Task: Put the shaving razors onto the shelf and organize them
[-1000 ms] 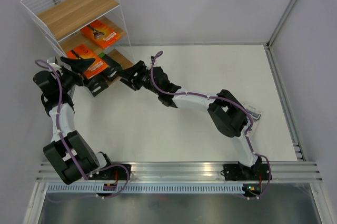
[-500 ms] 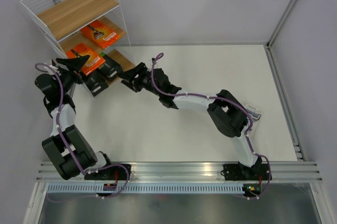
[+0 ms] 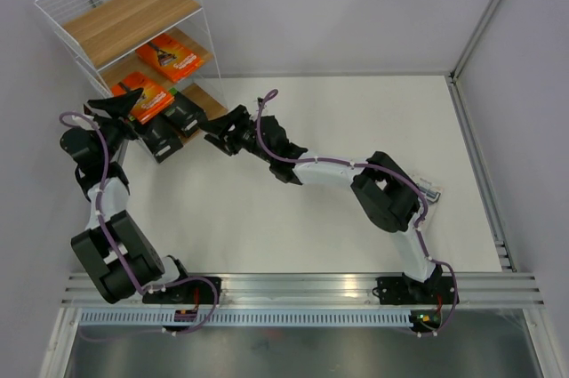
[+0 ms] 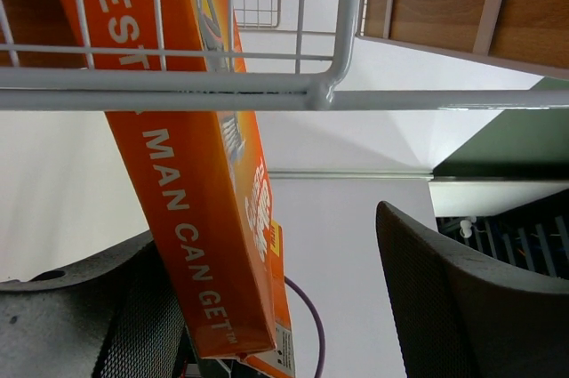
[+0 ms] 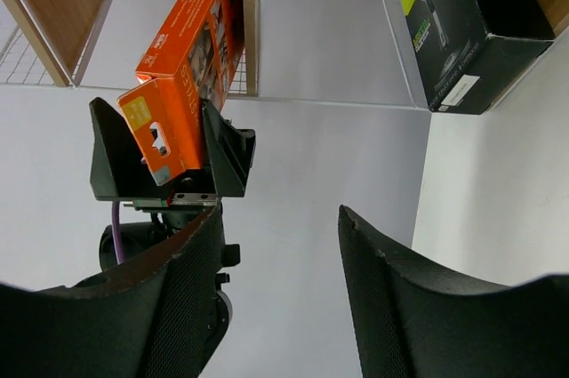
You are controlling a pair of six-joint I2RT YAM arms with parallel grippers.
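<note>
The shelf stands at the back left, and its wire rail crosses the left wrist view. One orange razor pack lies on the middle board. A second orange pack is tilted, its far end in the shelf and its near end between the fingers of my left gripper. In the left wrist view that pack leans on the left finger, with a wide gap to the right finger. Two black packs sit at the shelf's foot. My right gripper is open and empty beside them. The white-and-blue pack lies on the table at the right, beside my right arm.
The right wrist view shows the black packs, the orange pack and the left gripper's fingers ahead of my right gripper. The shelf's top board is bare. White table stretches to the right, with an aluminium rail at the near edge.
My left gripper has moved left and slightly back, and the tilted orange pack has shifted a little up-left into the shelf. The right gripper has stayed in place.
</note>
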